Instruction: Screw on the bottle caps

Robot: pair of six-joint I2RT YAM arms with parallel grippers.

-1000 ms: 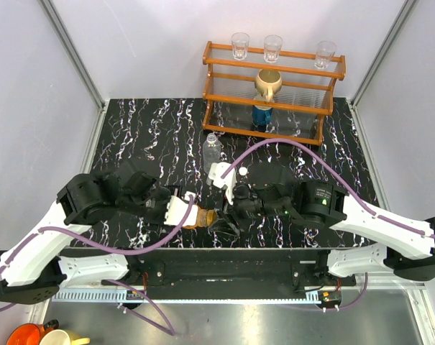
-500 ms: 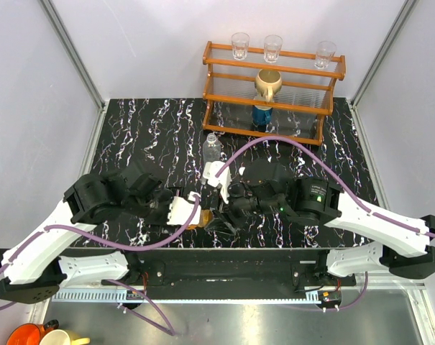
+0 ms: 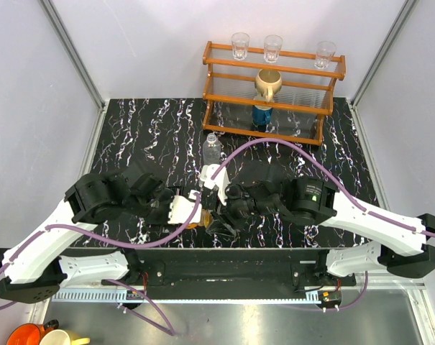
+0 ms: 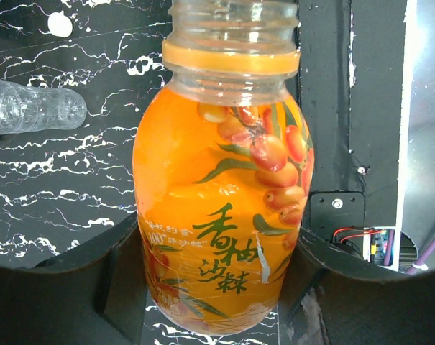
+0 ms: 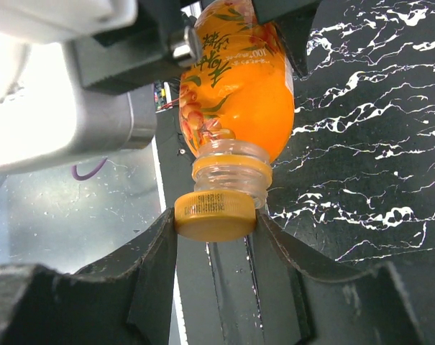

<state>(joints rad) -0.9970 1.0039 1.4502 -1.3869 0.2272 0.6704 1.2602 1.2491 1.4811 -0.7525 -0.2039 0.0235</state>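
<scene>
My left gripper [image 4: 213, 287] is shut on the short orange bottle [image 4: 217, 194], holding it tilted over the table's front edge, its threaded neck bare. My right gripper [image 5: 215, 241] is shut on the orange cap [image 5: 215, 214] and holds it against the mouth of the orange bottle [image 5: 239, 79], a little off-centre. In the top view the two grippers meet at the orange bottle [image 3: 202, 218]. The clear ribbed bottle [image 3: 212, 152] stands open behind them; it also shows in the left wrist view [image 4: 30, 108]. A small white round disc [image 4: 60, 24] lies beside it; no blue shows on it.
A wooden rack [image 3: 271, 97] stands at the back right with three clear glasses on top, a tan mug [image 3: 268, 83] and a blue object [image 3: 262, 113] below. The table's front edge [image 3: 275, 249] and black frame lie just under the grippers.
My right gripper has barely moved and still has the orange cap at the bottle's mouth. My left gripper has shifted slightly, still holding the bottle.
</scene>
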